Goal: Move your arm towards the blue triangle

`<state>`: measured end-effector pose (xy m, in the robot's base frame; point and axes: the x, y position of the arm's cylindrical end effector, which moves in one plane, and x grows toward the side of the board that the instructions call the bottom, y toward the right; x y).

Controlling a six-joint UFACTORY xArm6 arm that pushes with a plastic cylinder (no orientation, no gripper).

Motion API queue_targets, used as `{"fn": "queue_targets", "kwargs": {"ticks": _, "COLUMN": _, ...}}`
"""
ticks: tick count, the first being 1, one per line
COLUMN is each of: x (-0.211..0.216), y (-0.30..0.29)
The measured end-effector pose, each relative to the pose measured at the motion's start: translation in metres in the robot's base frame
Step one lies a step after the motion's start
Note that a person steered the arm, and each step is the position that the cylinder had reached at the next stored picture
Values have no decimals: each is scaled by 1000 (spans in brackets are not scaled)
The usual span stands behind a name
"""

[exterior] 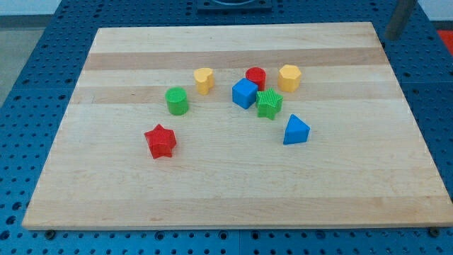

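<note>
The blue triangle point(296, 130) lies on the wooden board point(233, 191), right of centre. My rod comes in at the view's top right corner, and my tip point(391, 37) is just off the board's top right corner, far up and to the right of the blue triangle. It touches no block.
A green star point(269, 103), blue cube point(244, 93), red cylinder point(255, 76) and yellow hexagon point(289, 77) cluster just above the blue triangle. A yellow block point(204, 80), green cylinder point(177, 100) and red star point(161, 140) lie further left.
</note>
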<state>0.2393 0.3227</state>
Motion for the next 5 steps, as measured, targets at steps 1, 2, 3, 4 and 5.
{"fn": "queue_targets", "kwargs": {"ticks": 1, "x": 0, "y": 0}}
{"fn": "queue_targets", "kwargs": {"ticks": 2, "x": 5, "y": -10}}
{"fn": "queue_targets", "kwargs": {"ticks": 3, "x": 49, "y": -33}}
{"fn": "queue_targets", "kwargs": {"ticks": 4, "x": 152, "y": -63}}
{"fn": "queue_targets", "kwargs": {"ticks": 5, "x": 230, "y": -105}}
